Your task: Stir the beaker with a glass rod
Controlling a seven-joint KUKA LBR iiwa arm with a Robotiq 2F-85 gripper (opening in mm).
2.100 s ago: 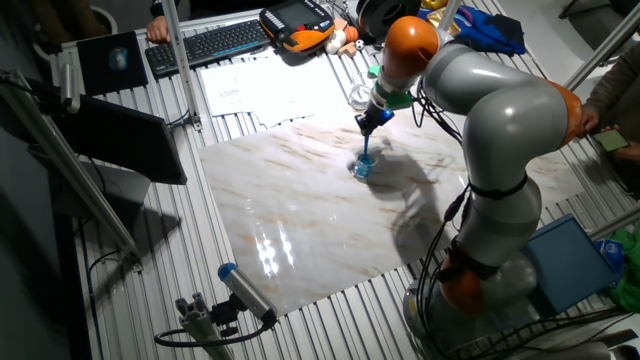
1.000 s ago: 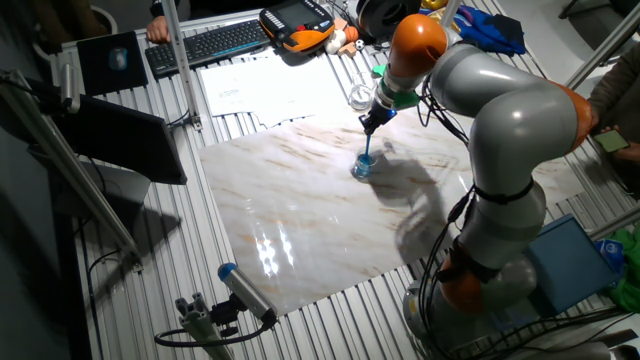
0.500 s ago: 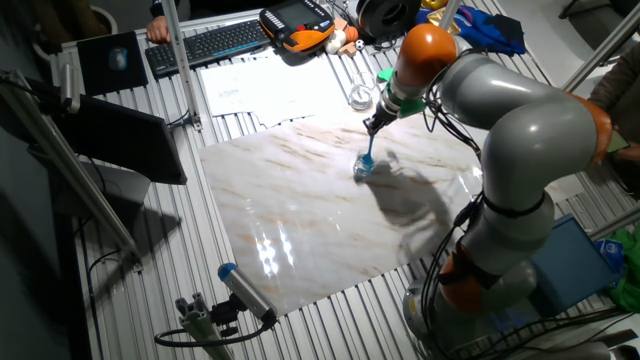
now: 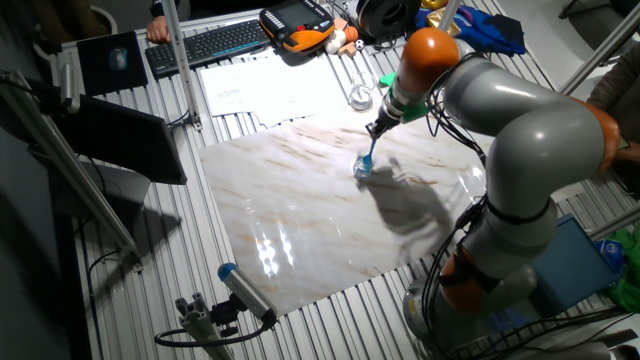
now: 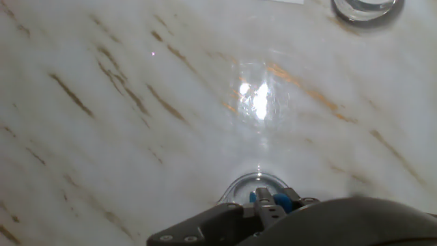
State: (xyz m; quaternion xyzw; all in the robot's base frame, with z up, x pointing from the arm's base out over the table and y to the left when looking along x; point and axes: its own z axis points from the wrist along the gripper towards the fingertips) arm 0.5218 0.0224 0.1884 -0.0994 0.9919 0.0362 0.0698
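The beaker [image 4: 362,168] is a tiny blue-tinted glass cup standing on the marble board [image 4: 300,210]. The glass rod [image 4: 370,152] is a thin light blue stick that leans down from my gripper [image 4: 375,131] into the beaker. My gripper is just above and right of the beaker and is shut on the rod's top end. In the hand view the beaker's rim [image 5: 239,184] shows as a clear arc just beyond my gripper [image 5: 263,200], whose dark grey fingers are closed on the blue rod. The rod itself is partly hidden there.
An untinted clear glass vessel [image 4: 360,96] stands at the board's far edge; its rim shows in the hand view [image 5: 365,8]. Papers [image 4: 262,85], a keyboard [image 4: 208,42] and an orange pendant [image 4: 297,26] lie behind. A dark monitor [image 4: 120,140] stands at the left.
My arm has swung to the right over the last two seconds. The gripper has shifted slightly right with the rod, which now leans more. The beaker has stayed put.
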